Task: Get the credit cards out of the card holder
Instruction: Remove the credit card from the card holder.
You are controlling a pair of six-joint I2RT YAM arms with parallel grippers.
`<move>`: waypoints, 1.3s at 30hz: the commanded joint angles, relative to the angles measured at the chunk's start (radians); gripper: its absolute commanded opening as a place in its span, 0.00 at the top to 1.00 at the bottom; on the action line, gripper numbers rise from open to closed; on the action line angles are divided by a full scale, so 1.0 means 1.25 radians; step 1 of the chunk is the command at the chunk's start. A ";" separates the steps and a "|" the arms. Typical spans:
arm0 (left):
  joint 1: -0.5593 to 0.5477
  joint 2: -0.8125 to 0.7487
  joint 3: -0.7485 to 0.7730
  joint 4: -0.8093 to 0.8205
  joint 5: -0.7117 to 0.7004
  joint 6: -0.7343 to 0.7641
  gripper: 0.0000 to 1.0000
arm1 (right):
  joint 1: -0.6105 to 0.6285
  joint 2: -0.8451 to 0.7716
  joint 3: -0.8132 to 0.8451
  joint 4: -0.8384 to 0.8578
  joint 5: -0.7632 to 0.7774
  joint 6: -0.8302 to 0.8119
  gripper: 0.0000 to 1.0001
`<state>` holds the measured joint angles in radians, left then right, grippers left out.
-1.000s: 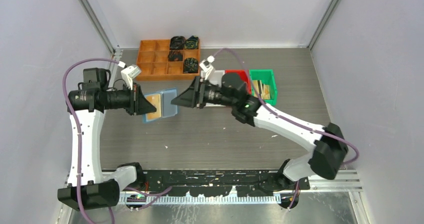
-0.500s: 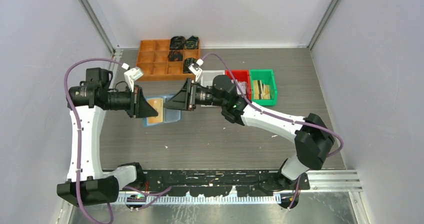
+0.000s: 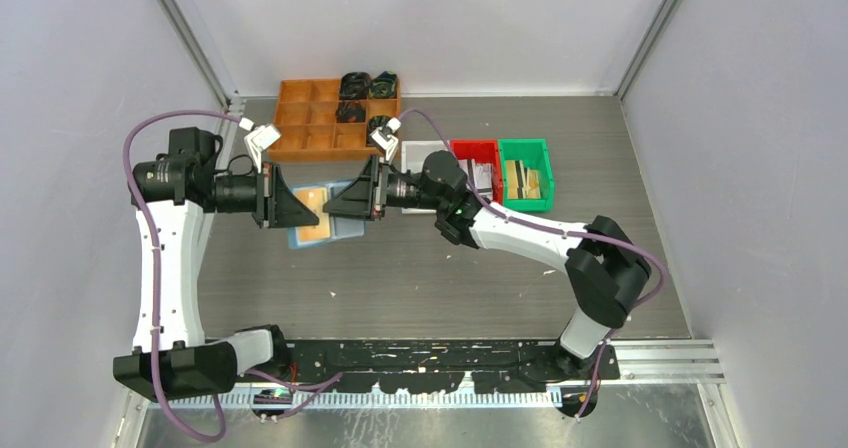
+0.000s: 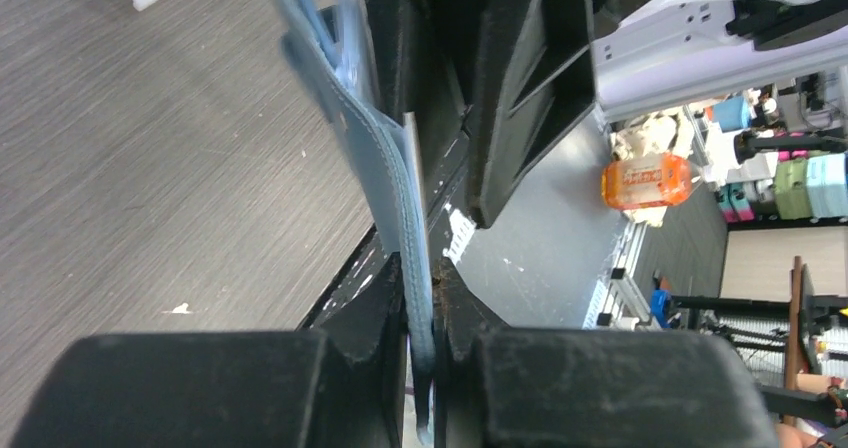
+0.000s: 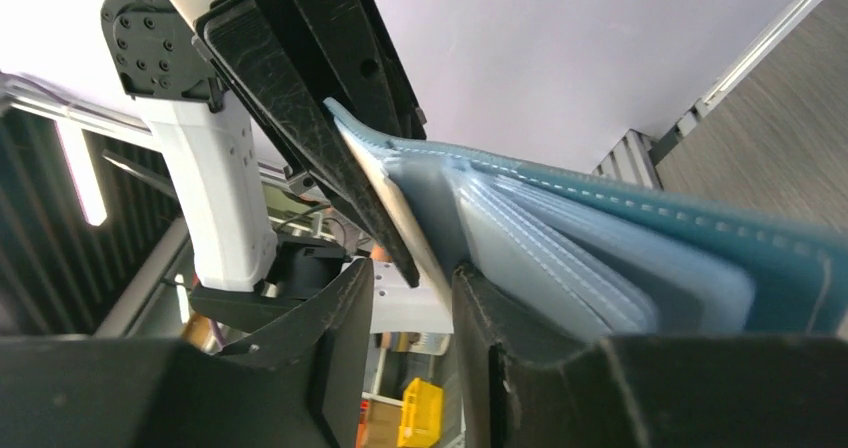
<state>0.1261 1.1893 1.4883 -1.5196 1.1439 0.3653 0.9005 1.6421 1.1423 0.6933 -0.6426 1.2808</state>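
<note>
The light blue card holder (image 3: 345, 231) hangs open above the table, and my left gripper (image 3: 298, 211) is shut on its left edge. In the left wrist view the holder's stitched edge (image 4: 398, 183) runs up from between the shut jaws of that gripper (image 4: 423, 273). A pale credit card (image 3: 314, 228) shows in its inner pocket. My right gripper (image 3: 342, 206) meets the holder from the right. In the right wrist view this gripper (image 5: 412, 273) has its jaws open with a narrow gap, and the pale card's edge (image 5: 395, 208) runs into that gap beside the blue pockets (image 5: 560, 258).
An orange compartment tray (image 3: 310, 133) with dark items stands at the back. White (image 3: 420, 153), red (image 3: 478, 156) and green (image 3: 527, 173) bins sit right of it, close behind the right arm. Grey walls enclose both sides.
My right gripper has moved left up to the holder and its jaws have narrowed around the card's edge. The left gripper keeps its hold and has shifted slightly.
</note>
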 commanded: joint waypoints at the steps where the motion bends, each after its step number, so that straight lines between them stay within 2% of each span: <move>1: -0.007 -0.001 0.024 0.043 0.088 -0.076 1.00 | 0.013 0.026 0.026 0.169 -0.022 0.096 0.61; 6: -0.008 -0.007 0.011 0.092 0.079 -0.135 0.94 | 0.013 0.027 0.026 0.168 -0.010 0.105 0.69; 11: -0.008 -0.008 0.005 0.097 0.069 -0.169 0.86 | 0.007 0.058 0.023 0.151 0.036 0.168 0.89; 15: -0.008 -0.007 0.000 0.086 0.074 -0.180 0.79 | 0.000 0.060 0.008 0.150 0.070 0.178 0.99; 20: -0.008 0.002 0.016 0.058 0.088 -0.165 0.76 | -0.001 0.015 -0.010 0.072 0.109 0.113 0.99; 25: -0.007 -0.003 0.017 0.044 0.157 -0.150 0.83 | -0.003 -0.015 -0.047 0.075 0.153 0.110 0.99; 31: -0.007 -0.023 0.014 0.107 0.159 -0.221 0.92 | -0.002 -0.053 -0.069 0.049 0.170 0.085 0.99; 33: -0.007 -0.030 0.014 0.117 0.166 -0.233 0.91 | -0.003 -0.063 -0.077 0.047 0.173 0.079 0.99; 39: -0.006 -0.049 0.007 0.147 0.185 -0.273 0.79 | -0.003 -0.088 -0.103 0.039 0.188 0.065 0.99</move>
<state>0.1173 1.1816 1.4841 -1.3888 1.2587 0.0765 0.9119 1.5700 1.0405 0.7906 -0.4694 1.4002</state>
